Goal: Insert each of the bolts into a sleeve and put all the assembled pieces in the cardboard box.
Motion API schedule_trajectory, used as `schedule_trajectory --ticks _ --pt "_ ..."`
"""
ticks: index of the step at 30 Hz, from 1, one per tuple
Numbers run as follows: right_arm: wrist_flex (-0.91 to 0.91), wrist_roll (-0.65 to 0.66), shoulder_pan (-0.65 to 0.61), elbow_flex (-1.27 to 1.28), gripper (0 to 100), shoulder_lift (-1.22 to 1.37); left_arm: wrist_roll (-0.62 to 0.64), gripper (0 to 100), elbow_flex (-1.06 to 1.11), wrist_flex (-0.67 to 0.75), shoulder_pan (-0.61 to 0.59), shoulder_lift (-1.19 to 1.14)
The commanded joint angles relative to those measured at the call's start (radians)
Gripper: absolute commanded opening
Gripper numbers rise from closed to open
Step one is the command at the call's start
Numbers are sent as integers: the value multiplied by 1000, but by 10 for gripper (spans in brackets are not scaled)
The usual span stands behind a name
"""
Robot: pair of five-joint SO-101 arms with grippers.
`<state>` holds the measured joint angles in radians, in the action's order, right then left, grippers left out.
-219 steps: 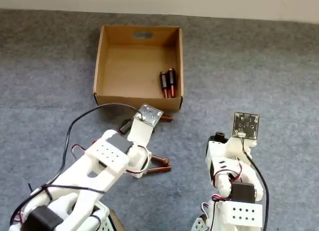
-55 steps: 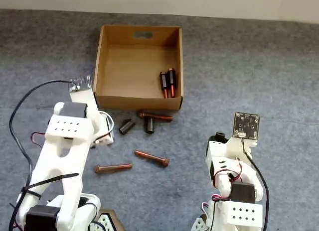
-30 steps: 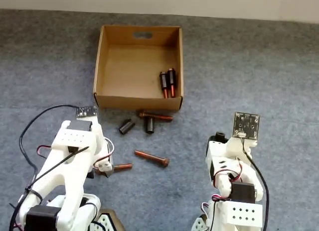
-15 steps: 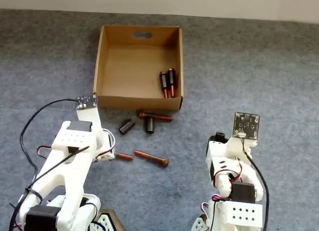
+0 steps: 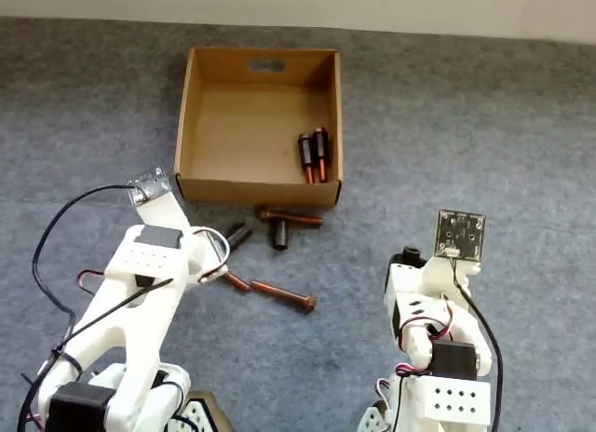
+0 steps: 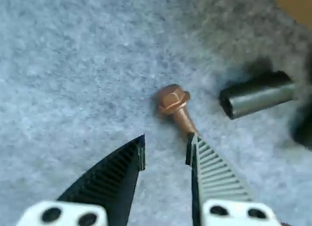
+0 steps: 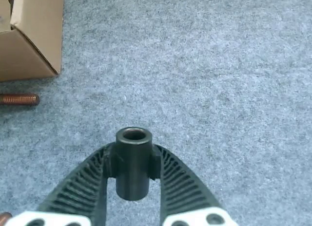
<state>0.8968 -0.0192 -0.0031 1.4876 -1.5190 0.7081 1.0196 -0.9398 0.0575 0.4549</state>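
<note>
My left gripper (image 6: 165,149) is open just above the carpet. A copper bolt (image 6: 174,103) lies with its shank against one finger (image 6: 204,162) and its hex head pointing away; in the high view this bolt (image 5: 234,281) lies at the tip of the left arm (image 5: 154,264). A black sleeve (image 6: 257,94) lies just beyond it. My right gripper (image 7: 132,162) is shut on another black sleeve (image 7: 132,175), held upright with its bore showing. Two more bolts (image 5: 282,295) (image 5: 291,215) and two sleeves (image 5: 239,234) (image 5: 278,234) lie in front of the cardboard box (image 5: 196,87).
Two assembled pieces (image 5: 314,155) lie inside the box by its right wall. The right arm (image 5: 438,330) stands at the lower right, over bare grey carpet. A box corner (image 7: 29,41) and a bolt end (image 7: 18,99) show in the right wrist view.
The left arm swung left and a little toward the box, to the loose bolt. That bolt has slid toward the sleeves and turned. The right arm has not moved.
</note>
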Motion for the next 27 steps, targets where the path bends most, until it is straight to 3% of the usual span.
schedule_trajectory --ticks 1,16,21,27 --pt "-16 -5 10 -8 5 -13 41 164 12 37 30 1" --pt "-16 -5 12 -8 5 -13 38 161 125 236 33 -1" --pt "-16 -6 12 -8 5 -13 -40 152 119 91 50 2" --pt "-16 -6 12 -8 5 -13 -195 4 119 -14 74 2"
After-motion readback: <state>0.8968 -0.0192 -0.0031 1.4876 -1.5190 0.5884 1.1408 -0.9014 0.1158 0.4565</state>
